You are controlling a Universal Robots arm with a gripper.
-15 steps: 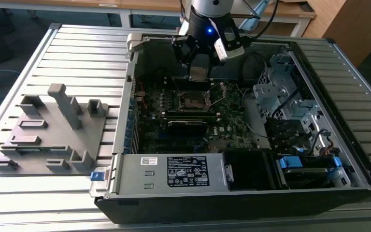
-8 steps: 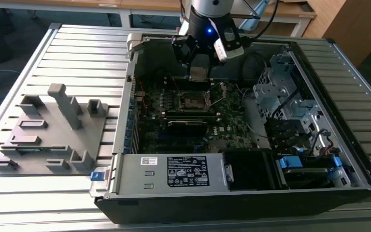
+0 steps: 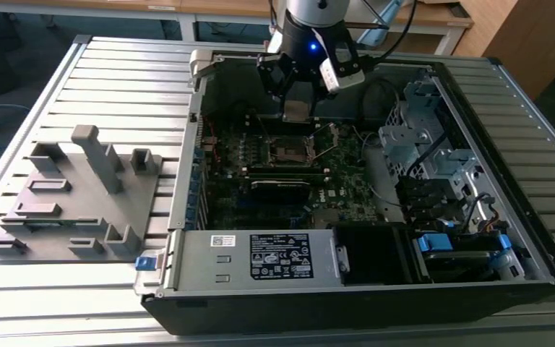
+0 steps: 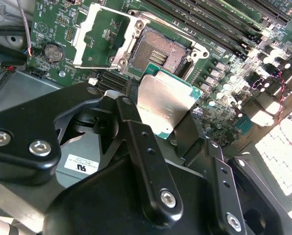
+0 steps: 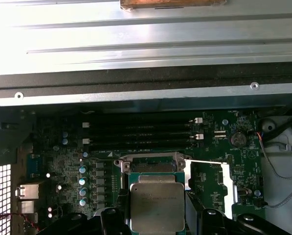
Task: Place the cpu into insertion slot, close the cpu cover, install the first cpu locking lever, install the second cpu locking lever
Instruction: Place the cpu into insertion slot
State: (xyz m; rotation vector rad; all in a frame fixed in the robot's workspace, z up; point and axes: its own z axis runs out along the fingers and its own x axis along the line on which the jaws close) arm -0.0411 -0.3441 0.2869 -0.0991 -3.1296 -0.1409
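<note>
Plainly, the gripper (image 3: pixel 297 108) pinches the cpu (image 4: pixel 164 104) by two opposite edges, the chip's dull metal top showing in both wrist views. The pair hang in the upper middle of the exterior view, inside the open computer case (image 3: pixel 355 307). Close by the chip lies the insertion slot (image 4: pixel 158 53), uncovered, with the cpu cover (image 4: pixel 81 41) swung open beside it on the green board (image 4: pixel 48 19).

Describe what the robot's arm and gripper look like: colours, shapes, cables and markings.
In the exterior view, the rounded silver-grey arm carries a small blue light near its wrist, with black cables looping beside it. The matt black gripper is blocky. In the second wrist view its fingers are flat, angular black bars joined by silver screw heads, with a white sticker on the grey computer case wall behind.
</note>
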